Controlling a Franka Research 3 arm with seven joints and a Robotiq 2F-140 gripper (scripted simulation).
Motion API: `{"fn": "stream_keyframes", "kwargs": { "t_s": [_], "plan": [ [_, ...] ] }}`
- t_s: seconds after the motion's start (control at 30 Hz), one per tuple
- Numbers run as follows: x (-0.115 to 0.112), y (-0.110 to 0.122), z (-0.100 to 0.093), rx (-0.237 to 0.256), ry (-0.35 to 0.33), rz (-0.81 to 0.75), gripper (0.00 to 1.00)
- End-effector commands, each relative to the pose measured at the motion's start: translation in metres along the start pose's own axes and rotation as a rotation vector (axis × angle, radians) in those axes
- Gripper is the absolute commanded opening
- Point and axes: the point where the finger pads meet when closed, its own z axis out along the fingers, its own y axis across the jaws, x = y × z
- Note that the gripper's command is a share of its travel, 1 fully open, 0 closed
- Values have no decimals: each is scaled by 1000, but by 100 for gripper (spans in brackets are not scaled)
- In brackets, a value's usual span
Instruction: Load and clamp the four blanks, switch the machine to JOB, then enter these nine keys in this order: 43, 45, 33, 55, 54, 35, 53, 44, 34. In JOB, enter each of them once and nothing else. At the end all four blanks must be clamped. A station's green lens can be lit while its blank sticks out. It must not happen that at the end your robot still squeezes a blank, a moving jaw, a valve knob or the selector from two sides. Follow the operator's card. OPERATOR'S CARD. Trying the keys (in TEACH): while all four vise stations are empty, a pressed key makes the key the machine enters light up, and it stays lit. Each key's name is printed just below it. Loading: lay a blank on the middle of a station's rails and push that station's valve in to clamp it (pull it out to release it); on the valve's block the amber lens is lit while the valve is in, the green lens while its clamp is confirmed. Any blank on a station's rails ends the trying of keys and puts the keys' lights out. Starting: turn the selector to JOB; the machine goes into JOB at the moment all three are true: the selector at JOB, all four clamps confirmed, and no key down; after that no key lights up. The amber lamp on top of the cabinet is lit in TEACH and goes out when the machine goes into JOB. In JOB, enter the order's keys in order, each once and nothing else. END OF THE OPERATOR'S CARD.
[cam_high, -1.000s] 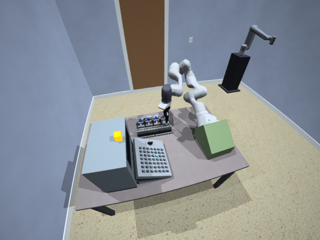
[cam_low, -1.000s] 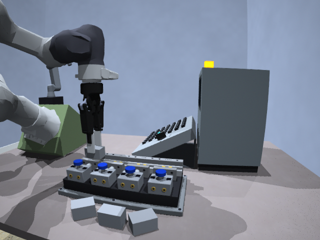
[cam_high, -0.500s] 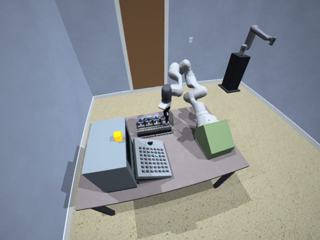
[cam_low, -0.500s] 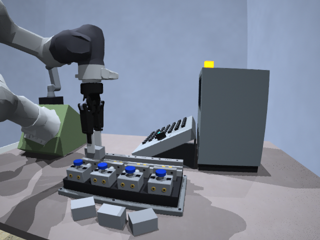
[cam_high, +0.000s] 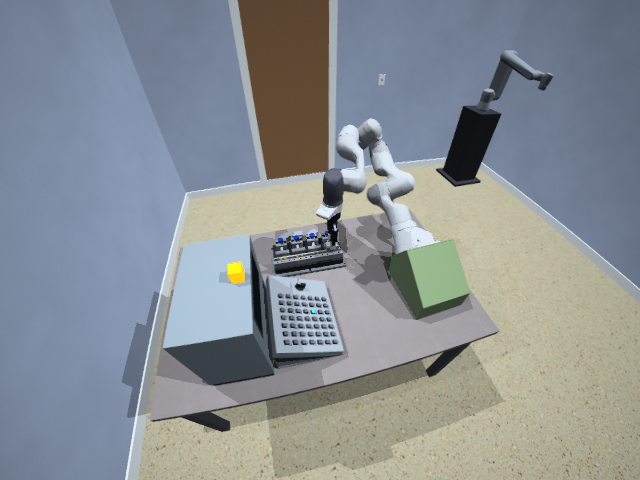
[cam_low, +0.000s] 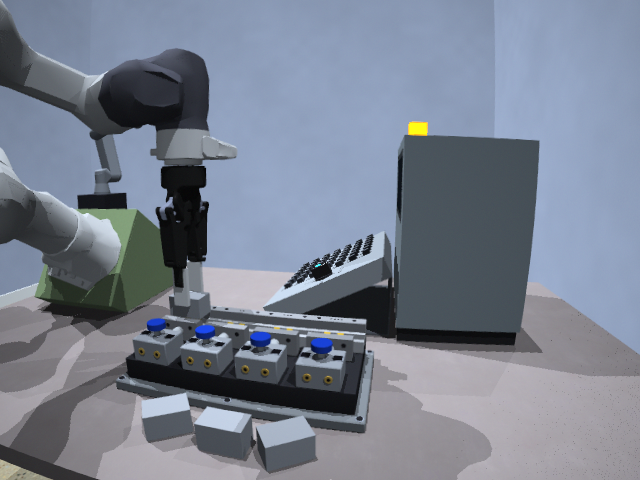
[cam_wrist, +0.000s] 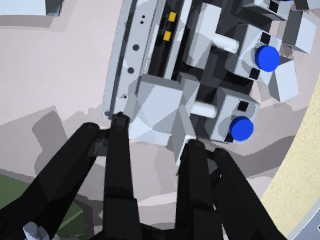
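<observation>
My gripper (cam_high: 333, 243) (cam_low: 188, 295) (cam_wrist: 154, 111) is shut on a grey blank (cam_low: 199, 303) (cam_wrist: 157, 102), low over the end station at the left of the vise fixture (cam_high: 309, 266) (cam_low: 258, 394) in the exterior view. Whether the blank touches the rails is hidden. The other stations look empty. Blue valve knobs (cam_low: 156, 324) (cam_low: 321, 345) (cam_wrist: 241, 128) stand up on their blocks; their lenses look dark. Three other blanks (cam_low: 166, 419) (cam_low: 223, 435) (cam_low: 285, 445) lie beside the fixture. One key (cam_high: 313, 311) glows cyan; the amber lamp (cam_high: 235, 272) (cam_low: 417, 128) is lit.
The sloped key panel (cam_high: 305, 351) (cam_low: 356, 276) carries the black selector (cam_high: 300, 285) (cam_low: 321, 270) at its upper edge in the top view. The tall grey cabinet (cam_high: 211, 294) (cam_low: 465, 232) stands beside it. A green block (cam_high: 439, 279) (cam_low: 131, 258) stands by the arm's base.
</observation>
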Motion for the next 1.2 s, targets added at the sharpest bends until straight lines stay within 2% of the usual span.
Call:
{"fn": "stream_keyframes", "kwargs": {
  "t_s": [0.0, 1.17],
  "plan": [
    [1, -1, 0, 3, 4, 3, 0],
    [1, 0, 11, 3, 4, 4, 0]
  ]
}}
